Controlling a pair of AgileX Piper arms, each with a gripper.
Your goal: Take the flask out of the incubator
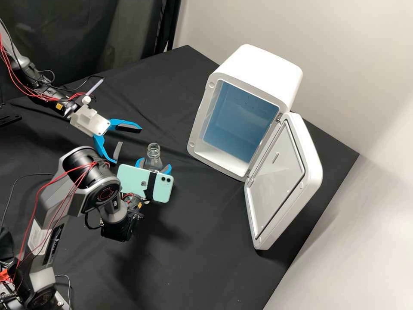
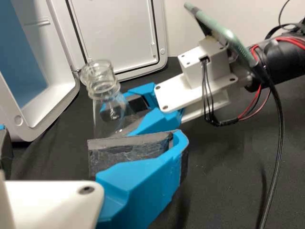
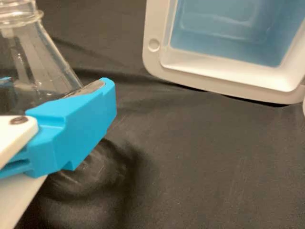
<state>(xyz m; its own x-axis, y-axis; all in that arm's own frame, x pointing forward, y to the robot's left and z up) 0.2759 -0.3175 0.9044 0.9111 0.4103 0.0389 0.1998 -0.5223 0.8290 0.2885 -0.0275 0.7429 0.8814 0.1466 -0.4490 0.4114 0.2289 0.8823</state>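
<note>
Flask: We see the clear conical flask (image 1: pixel 153 156) upright and uncapped. It is outside the incubator (image 1: pixel 258 71), over the bench (image 1: pixel 215 249), in front of the open mouth and a little apart from it. The fingers hide its base, but the flask hangs clear above the black cloth.

Right hand: The right hand (image 1: pixel 153 168) is clamped on the flask low on its body, one blue finger on each side, coming in level from the side away from the incubator. We judge this low, sideways grip suits the sloping glass. The wide part gives the pads something to bear on, and the neck stays upright.

Left hand: The left hand (image 1: pixel 127 144) hangs near the flask, on the side away from the incubator, with its fingers spread wide and nothing between them. We judge it is kept off to one side so the right arm has room.

Door: The door (image 1: pixel 284 181) is swung fully open to the side and leaves the mouth unobstructed. That gives a straight way in and out of the blue chamber.

Phone: A teal phone (image 1: pixel 146 183) is strapped to the right arm's wrist, its rear lenses away from the flask. We take it for that arm's camera.

Stage: By our judgement the removal itself is done. What is left is to set the flask firmly on the bench and let go.
</note>
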